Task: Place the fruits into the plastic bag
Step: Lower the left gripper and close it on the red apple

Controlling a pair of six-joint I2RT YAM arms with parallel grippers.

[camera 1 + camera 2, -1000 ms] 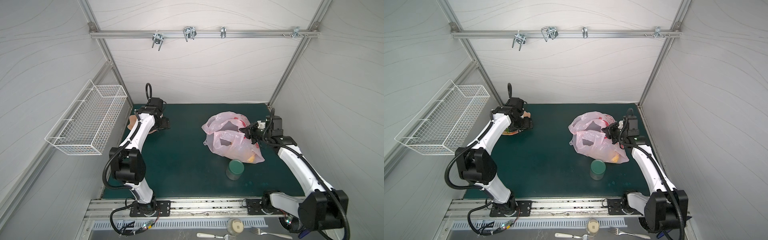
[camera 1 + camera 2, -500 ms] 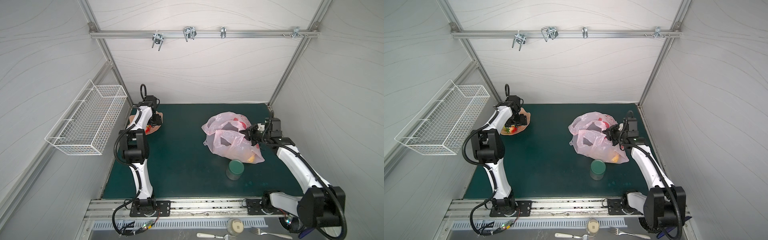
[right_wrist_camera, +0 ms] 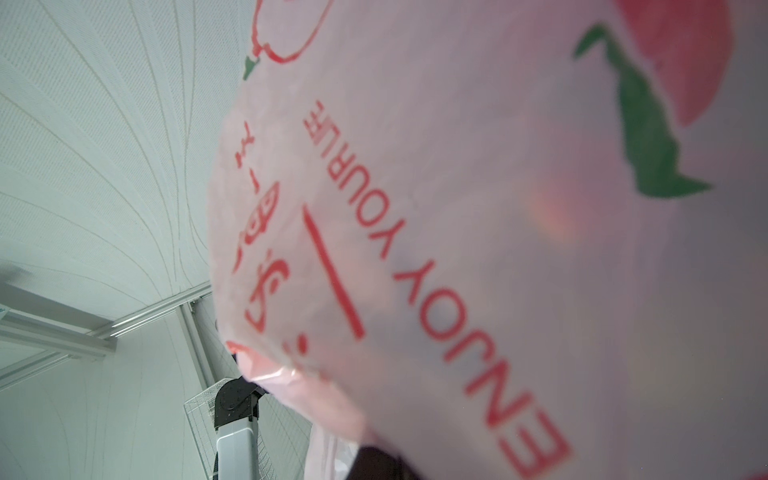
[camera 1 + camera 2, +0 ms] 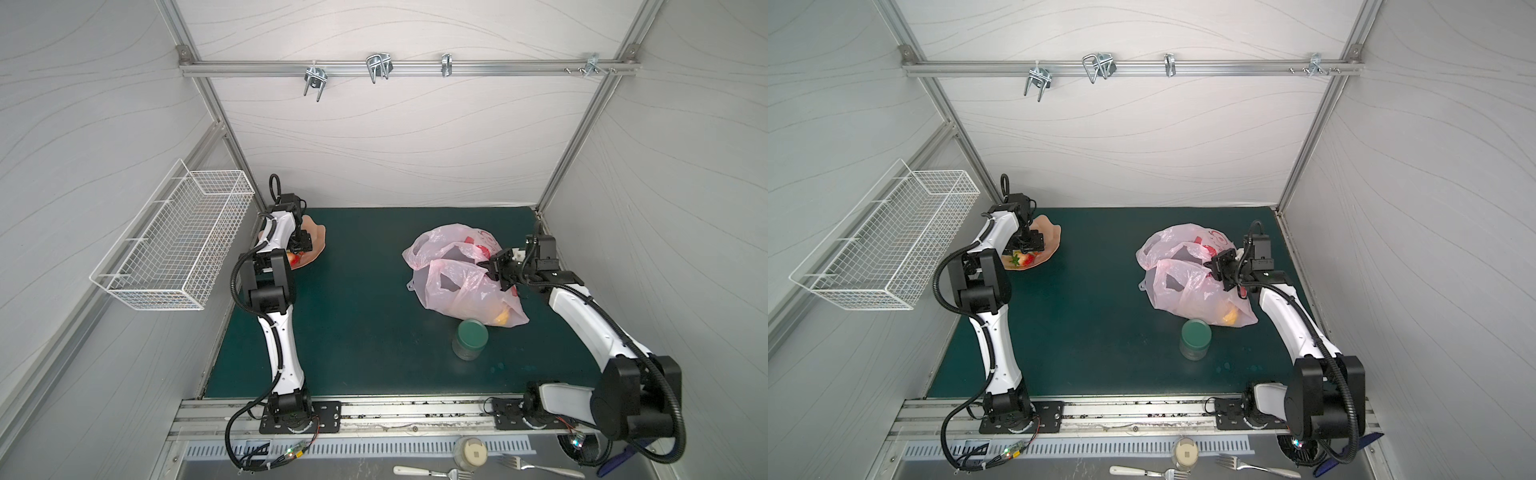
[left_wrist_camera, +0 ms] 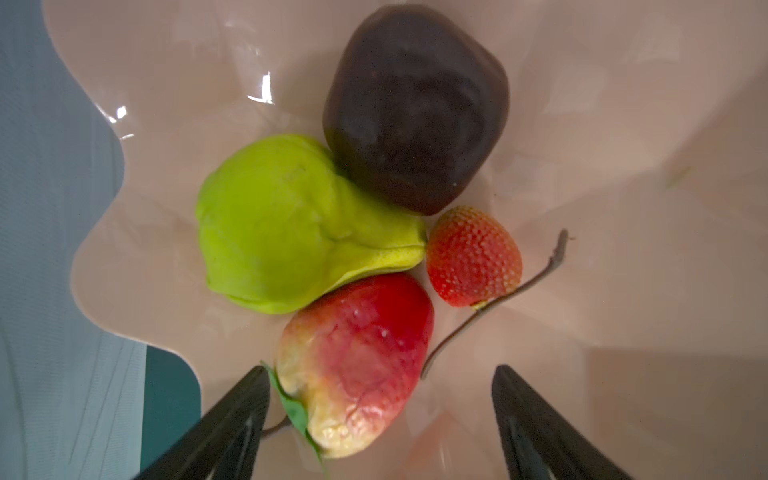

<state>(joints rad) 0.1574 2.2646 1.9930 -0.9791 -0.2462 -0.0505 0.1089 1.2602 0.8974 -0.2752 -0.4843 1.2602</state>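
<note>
Down folds the left arm, and the left gripper (image 5: 378, 372) now hangs low over the dish (image 5: 623, 124), jaws wide either side of a red-and-yellow fruit (image 5: 353, 365). Green fruit (image 5: 291, 224), strawberry (image 5: 473, 255) and dark brown fruit (image 5: 415, 104) sit alongside. Across the mat, the right gripper (image 4: 496, 268) stays pinched tight on the plastic bag (image 4: 461, 286).

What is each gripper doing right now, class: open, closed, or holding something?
Left gripper: open, empty, over the fruits in the dish.
Right gripper: closed, pinching the plastic bag.
</note>
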